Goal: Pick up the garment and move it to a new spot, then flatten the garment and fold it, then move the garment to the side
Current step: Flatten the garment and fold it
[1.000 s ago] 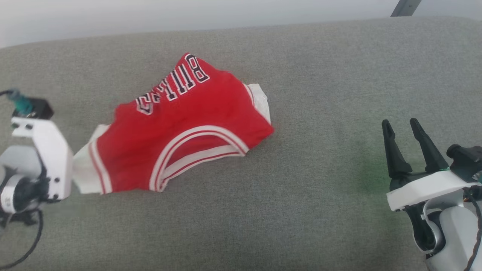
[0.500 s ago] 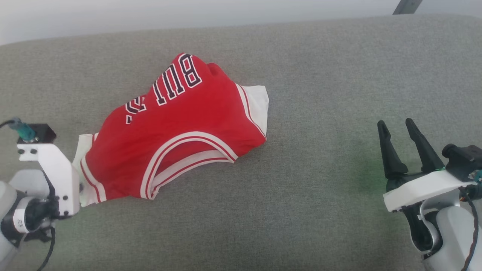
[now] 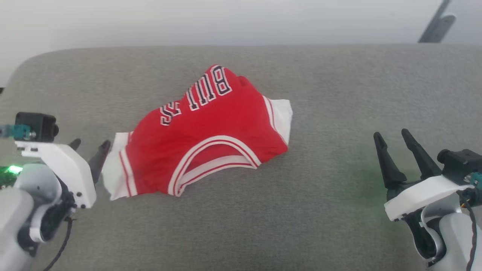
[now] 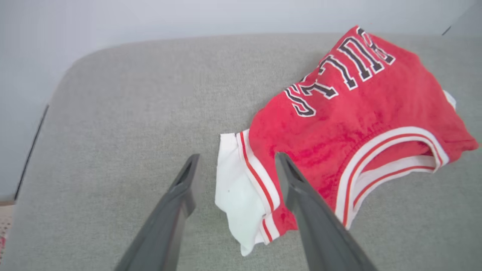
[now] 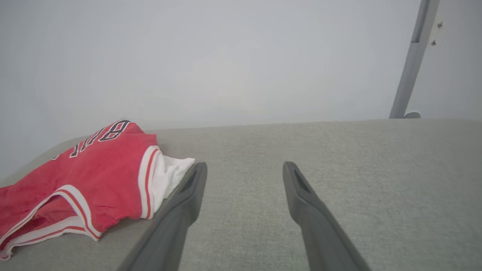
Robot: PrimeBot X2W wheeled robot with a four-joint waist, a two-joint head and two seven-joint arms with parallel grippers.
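Grey surface (image 3: 339, 94), garment (image 3: 218, 139) well inside edges — left end effector (image 3: 91, 143) spread alongside

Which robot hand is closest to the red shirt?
The left gripper: its open fingers are right at the red shirt's white sleeve. The right gripper is far off across the grey cushion.

The shirt (image 3: 211, 139) lay on the cushion (image 3: 320, 218), left of its middle, with the left gripper (image 3: 90, 143) just beside the sleeve (image 3: 113, 165) at its left end, the right gripper (image 3: 391, 134) well apart to the right, and a wall (image 3: 226, 22) and pole (image 3: 430, 28) behind.
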